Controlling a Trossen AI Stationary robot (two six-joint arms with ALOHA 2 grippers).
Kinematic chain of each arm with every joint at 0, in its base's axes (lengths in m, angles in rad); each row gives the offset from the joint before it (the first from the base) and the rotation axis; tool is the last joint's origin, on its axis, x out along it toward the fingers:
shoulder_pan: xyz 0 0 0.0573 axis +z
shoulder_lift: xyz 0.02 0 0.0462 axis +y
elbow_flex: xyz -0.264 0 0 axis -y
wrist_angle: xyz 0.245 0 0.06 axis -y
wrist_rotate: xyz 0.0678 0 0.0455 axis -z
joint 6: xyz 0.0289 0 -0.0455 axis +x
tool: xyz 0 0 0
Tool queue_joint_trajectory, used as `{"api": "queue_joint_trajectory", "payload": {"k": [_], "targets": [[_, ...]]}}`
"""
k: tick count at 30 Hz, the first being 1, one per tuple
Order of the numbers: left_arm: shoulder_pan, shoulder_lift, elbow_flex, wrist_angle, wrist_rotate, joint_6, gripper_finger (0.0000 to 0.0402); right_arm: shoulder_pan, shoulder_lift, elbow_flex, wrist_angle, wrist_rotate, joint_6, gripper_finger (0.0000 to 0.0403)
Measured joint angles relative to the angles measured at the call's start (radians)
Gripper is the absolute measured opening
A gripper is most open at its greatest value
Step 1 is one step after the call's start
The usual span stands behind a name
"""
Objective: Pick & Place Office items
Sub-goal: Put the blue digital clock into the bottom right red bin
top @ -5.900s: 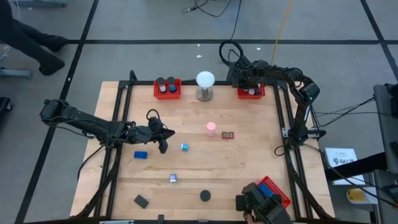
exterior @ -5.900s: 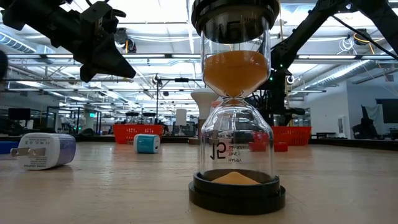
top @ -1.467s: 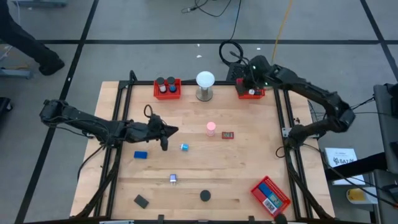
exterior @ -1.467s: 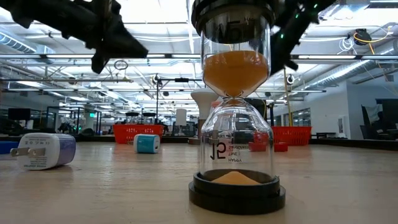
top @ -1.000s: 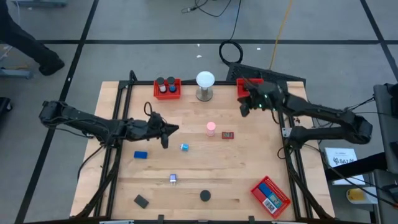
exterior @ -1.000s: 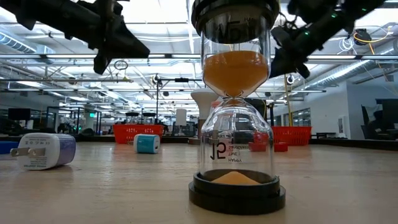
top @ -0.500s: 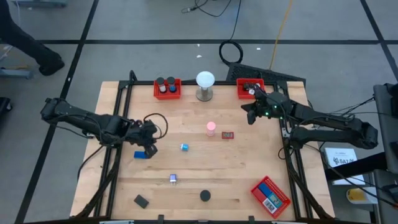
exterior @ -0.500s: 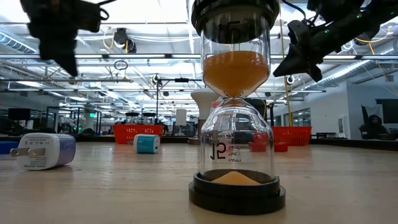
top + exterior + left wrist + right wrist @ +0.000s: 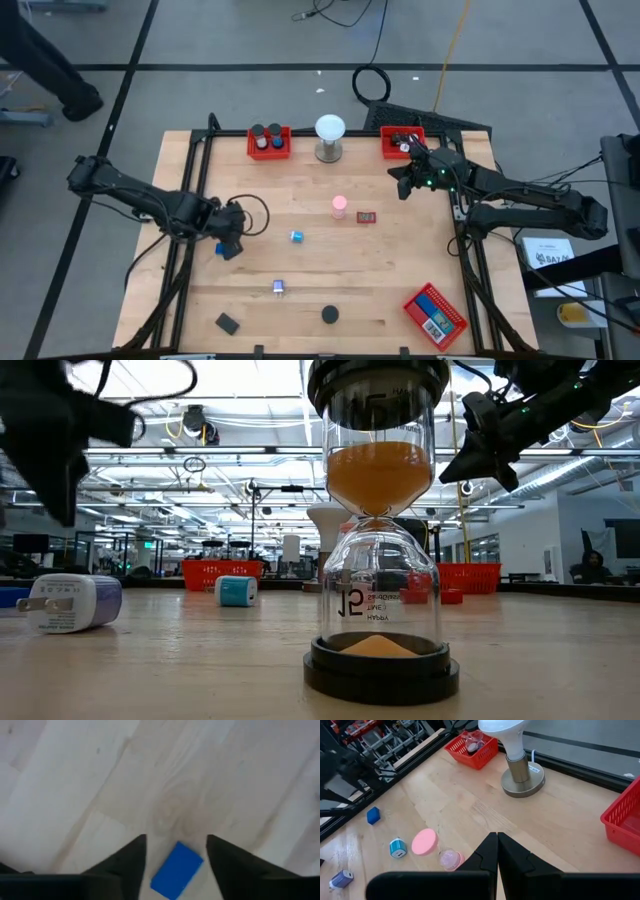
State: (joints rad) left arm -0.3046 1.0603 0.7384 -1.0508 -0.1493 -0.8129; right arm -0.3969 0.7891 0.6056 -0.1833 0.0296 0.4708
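Observation:
A small blue block (image 9: 225,251) lies flat on the wooden table near its left side. My left gripper (image 9: 232,243) points down at it, open. In the left wrist view the blue block (image 9: 176,870) shows between the two fingers, with table visible on either side of it. My right gripper (image 9: 402,184) is shut and hangs in the air at the far right, near a red tray (image 9: 403,146); its closed fingers (image 9: 497,847) hold nothing. A pink hourglass (image 9: 340,206) and other small office items lie loose on the table.
Another red tray (image 9: 269,142) and a white globe lamp (image 9: 330,137) stand at the far edge. A third red tray (image 9: 435,312) lies at the near right. A blue-white item (image 9: 296,236), a charger (image 9: 279,288), a black-topped hourglass (image 9: 380,530) and a black block (image 9: 227,322) lie scattered.
My left gripper has gone toward the table's left and near edges and down, tipping from slanted to pointing down over the blue block. My right gripper has risen and moved well toward the near edge and then kept still, shut.

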Motion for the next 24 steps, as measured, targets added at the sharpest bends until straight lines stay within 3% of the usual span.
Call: {"api": "queue_joint_trajectory", "payload": {"k": [5,10,15,24], "targets": [[0.0,0.0,-0.108,0.085,0.042,0.061,0.0289,0.0,0.0,0.0,0.0,0.0,0.014,0.0],[-0.017,0.0,-0.172,0.144,0.086,0.134,0.033,0.0,0.0,0.0,0.0,0.0,0.02,0.0],[-0.056,0.0,-0.205,0.14,0.088,0.193,0.0336,0.0,0.0,0.0,0.0,0.0,0.041,0.0],[-0.132,0.0,-0.258,0.254,0.061,0.227,0.0306,0.0,0.0,0.0,0.016,0.0,0.041,0.0]]}}
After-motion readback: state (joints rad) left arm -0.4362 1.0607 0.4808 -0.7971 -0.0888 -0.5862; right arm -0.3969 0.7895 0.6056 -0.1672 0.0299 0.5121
